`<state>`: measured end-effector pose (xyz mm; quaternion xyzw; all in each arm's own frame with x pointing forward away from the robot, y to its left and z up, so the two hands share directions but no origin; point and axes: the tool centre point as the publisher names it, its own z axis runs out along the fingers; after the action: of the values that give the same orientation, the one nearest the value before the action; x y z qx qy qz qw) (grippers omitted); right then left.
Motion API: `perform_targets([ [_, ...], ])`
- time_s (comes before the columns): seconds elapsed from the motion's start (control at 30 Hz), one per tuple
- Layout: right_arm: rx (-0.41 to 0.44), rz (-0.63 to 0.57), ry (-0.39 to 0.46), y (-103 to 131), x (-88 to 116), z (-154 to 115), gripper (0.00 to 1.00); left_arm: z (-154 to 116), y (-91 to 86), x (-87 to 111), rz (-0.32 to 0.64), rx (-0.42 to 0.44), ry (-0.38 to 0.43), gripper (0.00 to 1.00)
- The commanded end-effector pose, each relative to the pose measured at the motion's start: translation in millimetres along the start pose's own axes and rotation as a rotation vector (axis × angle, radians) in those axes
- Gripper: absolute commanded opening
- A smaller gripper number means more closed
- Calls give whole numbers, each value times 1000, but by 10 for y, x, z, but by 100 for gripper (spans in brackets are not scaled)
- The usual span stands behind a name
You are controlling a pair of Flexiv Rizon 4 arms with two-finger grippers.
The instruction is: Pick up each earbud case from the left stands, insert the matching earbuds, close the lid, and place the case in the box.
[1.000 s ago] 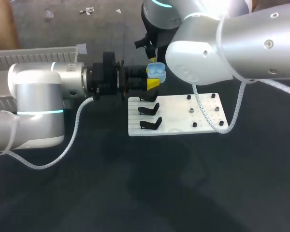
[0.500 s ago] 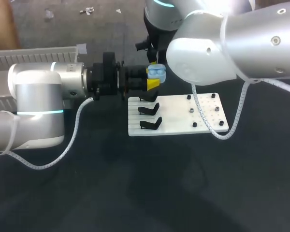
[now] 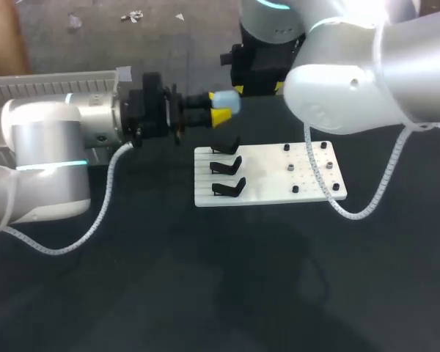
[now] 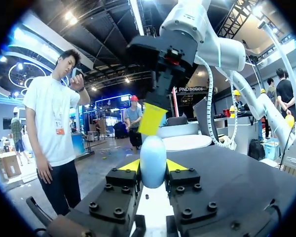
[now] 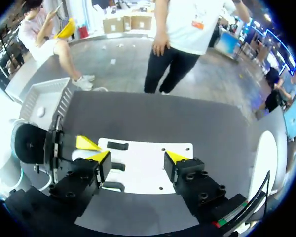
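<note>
pincer of my left arm [image 3: 220, 111] is clamped on a small pale blue rounded earbud case [image 3: 226, 102], one yellow-tipped finger on each side of it, the arm stretched level across the dark tabletop [image 3: 205, 279] from the left. the case is held in the air just beyond the far edge of a flat white board [image 3: 271, 187]. my right arm comes in from the upper right, its pincer [image 5: 137, 158] spread wide with nothing between the fingers, hanging above the board and close to the case. three black angled stands [image 3: 227, 187] sit on the board's left part, each bare; small dark pegs [image 3: 289, 167] dot its right part. a grey ribbed tray [image 3: 51, 82] lies behind the left arm, its inside mostly hidden. the case's lid seam cannot be made out.
</note>
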<state>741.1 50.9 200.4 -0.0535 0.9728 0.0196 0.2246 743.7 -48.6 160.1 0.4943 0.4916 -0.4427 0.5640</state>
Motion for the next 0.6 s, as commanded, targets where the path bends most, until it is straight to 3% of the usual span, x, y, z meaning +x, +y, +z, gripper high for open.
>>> perform_targets([
  [0.03,-18,6,-98,-237,238,-241,100,-452,89,-206,47,-70,21,0],
  [0.43,11,-21,-30,-319,648,-220,100,-1838,751,-417,149,-296,134,0],
  [0.6,-1,3,-4,-333,804,-176,100,-2279,871,-220,118,-358,192,0],
])
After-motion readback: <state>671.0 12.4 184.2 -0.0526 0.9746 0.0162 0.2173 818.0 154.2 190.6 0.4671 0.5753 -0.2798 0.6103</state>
